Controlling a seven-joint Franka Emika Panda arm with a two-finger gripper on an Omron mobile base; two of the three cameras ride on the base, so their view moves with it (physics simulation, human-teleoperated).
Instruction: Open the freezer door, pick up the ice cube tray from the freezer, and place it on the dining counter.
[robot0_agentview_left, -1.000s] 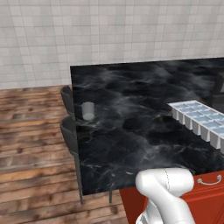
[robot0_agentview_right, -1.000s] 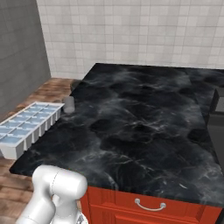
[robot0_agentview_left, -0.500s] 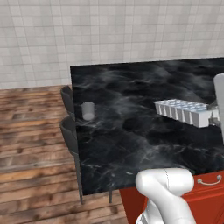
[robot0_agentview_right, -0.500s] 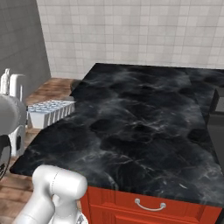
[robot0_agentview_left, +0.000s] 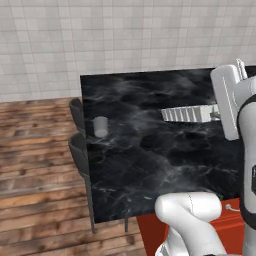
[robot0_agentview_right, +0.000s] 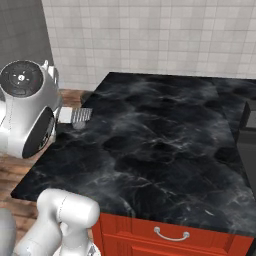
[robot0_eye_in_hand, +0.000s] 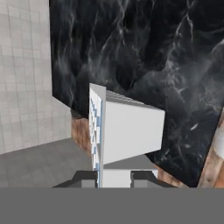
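Claw is clenching the ice cube tray by one short end, so it's sticking out sideways over the dining counter instead of resting on it, probably so it can get set down flat. Tray's hovering mid-slab, well apart from the small grey cup. Arm's reaching in from the side, wrist bent, hand roughly level.

- A white tiled wall is running across the back of the room.
- Brown wood plank flooring is stretching out on the left.
- Two dark stools are standing against the tabletop's edge.
- Red cabinet drawers with a metal handle are showing below the slab.
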